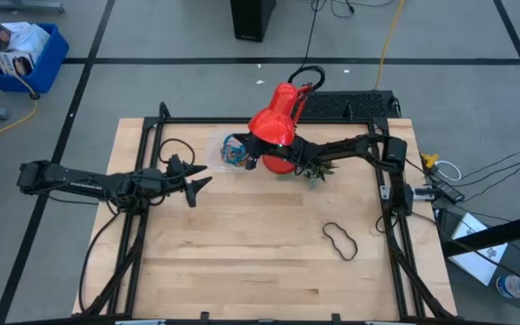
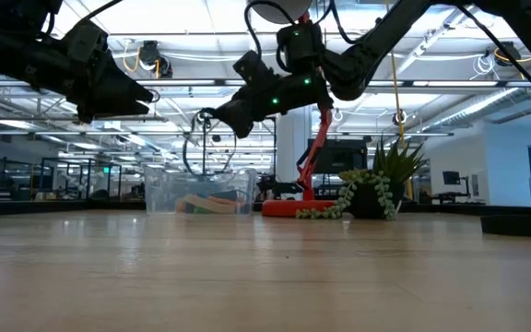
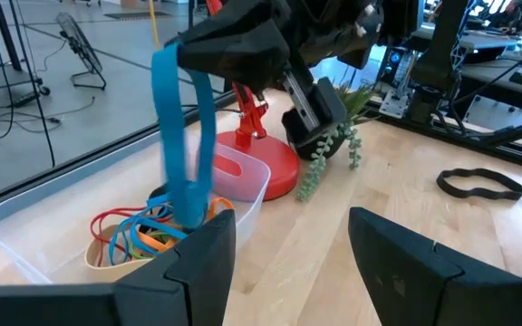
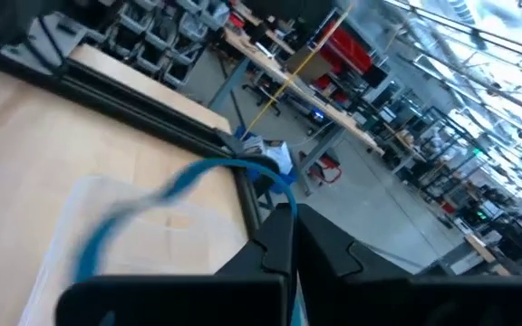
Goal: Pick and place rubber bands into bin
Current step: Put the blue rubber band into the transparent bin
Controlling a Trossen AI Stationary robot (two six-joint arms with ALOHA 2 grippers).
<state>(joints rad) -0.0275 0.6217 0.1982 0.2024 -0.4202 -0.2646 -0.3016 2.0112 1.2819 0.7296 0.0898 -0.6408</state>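
The clear bin [image 3: 53, 222] stands at the table's far middle, next to a red lamp, and holds several orange, blue and red rubber bands [image 3: 139, 237]. My right gripper [image 3: 208, 60] hovers above the bin [image 2: 201, 192], shut on a blue rubber band [image 3: 181, 136]. A black rubber band [image 1: 339, 240] lies flat on the table toward the near right. My left gripper [image 1: 197, 185] is open with nothing between its fingers, raised over the table left of the bin. My right gripper pinches the blue band's upper end [image 3: 172, 54] between its two shut fingers. The fingers reach in about level from the table's right side. The band hangs below them as a long slack loop, and its lower end [image 3: 188, 213] reaches down to about the bin's rim.
A red desk lamp [image 1: 276, 122] leans over the bin, its round base [image 3: 275, 167] just right of it. A small potted plant [image 2: 376, 184] stands beside the base. A black frame rail [image 1: 269, 120] runs along the table's edges. Bare wood spreads across the near half.
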